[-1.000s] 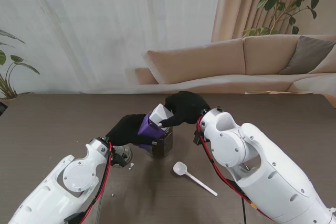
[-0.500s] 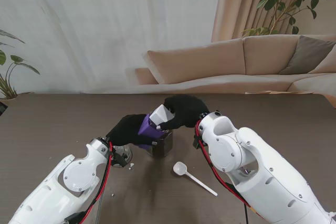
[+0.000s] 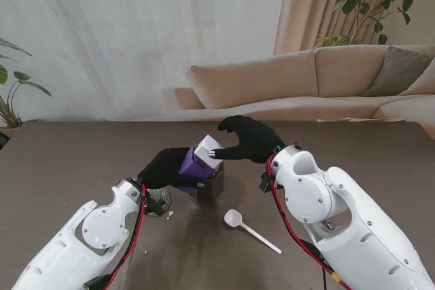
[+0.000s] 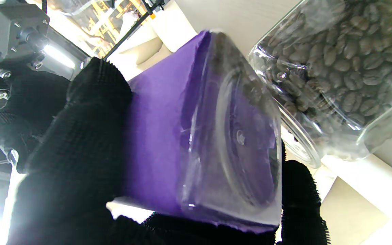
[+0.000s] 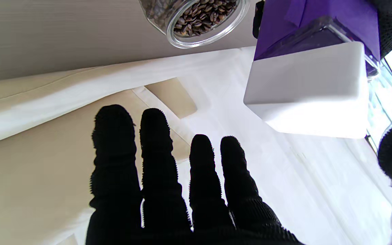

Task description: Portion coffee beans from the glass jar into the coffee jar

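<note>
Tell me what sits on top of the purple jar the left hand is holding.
A white cap still closes the purple jar in the left hand. The right hand is open beside it, not gripping. The jar's contents are hidden by the purple wrap.

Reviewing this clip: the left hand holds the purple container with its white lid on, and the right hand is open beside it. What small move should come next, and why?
Probably bring the right hand back onto the white lid and close the fingers on it. The lid sits on the purple container held by the left hand, so no beans from the open glass jar can go in until it is off.
</note>
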Controlling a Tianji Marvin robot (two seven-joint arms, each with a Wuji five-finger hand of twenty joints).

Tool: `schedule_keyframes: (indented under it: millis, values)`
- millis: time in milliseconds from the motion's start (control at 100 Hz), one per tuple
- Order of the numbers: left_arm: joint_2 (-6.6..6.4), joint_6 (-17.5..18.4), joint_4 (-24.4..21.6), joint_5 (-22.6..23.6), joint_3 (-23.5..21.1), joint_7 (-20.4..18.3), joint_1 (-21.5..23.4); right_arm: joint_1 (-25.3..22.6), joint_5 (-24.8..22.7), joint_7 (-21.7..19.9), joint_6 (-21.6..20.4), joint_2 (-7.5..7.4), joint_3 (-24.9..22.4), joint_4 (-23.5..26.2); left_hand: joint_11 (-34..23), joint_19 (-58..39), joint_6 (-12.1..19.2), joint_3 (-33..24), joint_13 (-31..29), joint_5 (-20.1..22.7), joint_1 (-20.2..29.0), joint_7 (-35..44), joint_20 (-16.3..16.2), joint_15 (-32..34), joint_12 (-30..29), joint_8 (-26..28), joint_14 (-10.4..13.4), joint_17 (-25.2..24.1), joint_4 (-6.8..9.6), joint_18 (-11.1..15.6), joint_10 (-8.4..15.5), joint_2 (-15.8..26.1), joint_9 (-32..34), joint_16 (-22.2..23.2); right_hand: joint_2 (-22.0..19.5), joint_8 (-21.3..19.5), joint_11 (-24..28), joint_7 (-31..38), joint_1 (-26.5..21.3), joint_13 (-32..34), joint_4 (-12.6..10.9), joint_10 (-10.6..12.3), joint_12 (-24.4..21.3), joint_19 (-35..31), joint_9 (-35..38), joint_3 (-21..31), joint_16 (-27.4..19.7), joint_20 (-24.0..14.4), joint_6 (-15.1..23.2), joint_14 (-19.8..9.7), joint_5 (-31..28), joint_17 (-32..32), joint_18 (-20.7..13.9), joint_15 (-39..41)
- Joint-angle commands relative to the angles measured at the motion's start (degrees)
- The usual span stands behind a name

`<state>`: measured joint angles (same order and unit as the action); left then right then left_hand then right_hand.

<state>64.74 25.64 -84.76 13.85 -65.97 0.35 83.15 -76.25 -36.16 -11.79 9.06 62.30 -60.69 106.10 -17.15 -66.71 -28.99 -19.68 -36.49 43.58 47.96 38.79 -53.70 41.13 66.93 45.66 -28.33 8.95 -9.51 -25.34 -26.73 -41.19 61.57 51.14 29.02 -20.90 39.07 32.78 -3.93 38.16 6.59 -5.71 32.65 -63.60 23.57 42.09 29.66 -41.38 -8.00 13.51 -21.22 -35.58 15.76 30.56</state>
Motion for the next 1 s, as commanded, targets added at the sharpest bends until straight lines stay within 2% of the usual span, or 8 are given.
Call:
schedule_keyframes:
  millis: [0,140,240,410,430,480,530,990]
  values:
    - [0.30,-0.05,-0.46,-0.09,-0.14,-0.95,0.11,-0.12,-0.60,-1.01,-1.14,-0.34,-0.78,0.30,-0.11,0.78,4.63,-24.44,0.38,8.11,9.94,10.95,0.43,3.64,0.23,3.57,-2.11,-1.74,2.41,7.61,3.11,13.61,0.61,1.40,-0.97,0.93,-0.24,-0.37,3.24,-1.20,-1.22,-1.27,-0.72,0.77,-1.96,-0.09,-0.26,-0.93,2.60,-0.19,1.85,18.01,0.29,-0.17]
    - [0.19,-0.05,-0.75,0.07,-0.47,-1.17,0.31,0.39,-2.16,1.29,-4.92,-0.12,-2.48,-1.40,-0.13,0.71,4.64,-24.46,0.37,8.05,9.95,10.92,0.40,3.66,0.27,3.57,-2.09,-1.65,2.42,7.66,3.13,13.58,0.60,1.41,-1.05,-0.43,3.04,0.30,-0.44,0.20,-0.23,-1.04,1.58,-1.80,-0.60,-2.16,2.46,-1.74,11.69,-1.57,-1.29,15.83,-1.12,5.54]
    - [0.11,0.00,-0.88,0.15,-0.66,-1.39,0.39,0.75,-1.12,0.27,-8.32,-0.44,-4.35,-2.13,-0.15,0.72,4.62,-24.47,0.40,8.10,9.97,10.95,0.40,3.66,0.28,3.58,-2.12,-1.69,2.42,7.66,3.14,13.59,0.62,1.41,0.06,-1.94,7.05,-0.59,-9.67,2.83,-0.87,0.32,5.15,-4.90,0.66,-5.92,5.61,-2.07,17.62,-3.03,-0.73,13.70,-2.14,12.67]
    - [0.04,0.11,-0.93,0.25,-0.78,-1.59,0.42,1.87,2.96,-5.92,-13.31,-1.61,-6.95,-3.27,-0.17,0.72,4.68,-24.50,0.30,8.13,9.94,11.03,0.40,3.70,0.29,3.58,-2.11,-1.69,2.43,7.66,3.16,13.56,0.65,1.41,6.86,-3.01,10.76,-2.24,-25.96,4.17,-3.32,2.45,9.24,-6.82,-0.07,-9.71,8.69,-2.40,23.67,-4.86,1.12,13.12,-3.22,18.96]
    - [0.03,0.09,-0.93,0.22,-0.77,-1.66,0.40,1.98,3.21,-6.18,-13.62,-1.66,-7.02,-3.43,-0.18,0.72,4.64,-24.51,0.33,8.11,9.95,11.02,0.40,3.69,0.29,3.57,-2.08,-1.69,2.43,7.66,3.17,13.59,0.65,1.41,8.38,-3.06,11.01,-2.38,-26.25,4.14,-3.69,2.57,9.69,-6.88,-0.10,-6.25,9.00,-2.53,24.08,-4.86,1.16,13.29,-3.19,19.51]
    - [-0.01,0.05,-0.89,0.16,-0.70,-1.84,0.32,2.47,3.13,-6.69,-14.92,-1.82,-6.99,-4.04,-0.19,0.72,4.62,-24.51,0.32,8.11,9.94,11.02,0.40,3.71,0.30,3.57,-2.05,-1.69,2.43,7.66,3.17,13.58,0.66,1.41,15.06,-2.92,11.53,-2.30,-21.71,5.24,0.53,3.17,10.36,-7.31,0.26,18.29,9.32,-2.63,24.93,-5.65,1.22,12.36,-3.58,20.51]
    - [-0.04,0.02,-0.84,0.10,-0.59,-2.03,0.21,2.96,2.84,-6.74,-15.99,-1.89,-6.68,-4.67,-0.20,0.72,4.62,-24.52,0.34,8.10,9.93,11.03,0.40,3.70,0.30,3.57,-2.08,-1.69,2.43,7.66,3.17,13.58,0.67,1.41,18.82,-2.81,11.88,-1.83,-21.55,5.84,2.57,3.52,10.60,-7.49,0.47,26.56,9.44,-2.41,25.82,-6.13,0.96,11.76,-3.80,21.05]
    - [-0.17,0.26,-0.35,-0.43,0.06,-2.98,-0.70,6.54,2.98,-4.09,-19.79,-1.32,-1.16,-9.14,-0.17,0.67,4.58,-24.53,0.31,8.02,9.96,11.04,0.38,3.69,0.26,3.52,-2.13,-1.61,2.44,7.60,3.03,13.58,0.63,1.41,27.97,-1.24,13.31,1.28,-25.58,11.80,3.39,6.20,10.48,-9.07,5.94,29.94,9.77,-1.38,27.21,-8.78,2.36,7.58,-4.76,23.50]
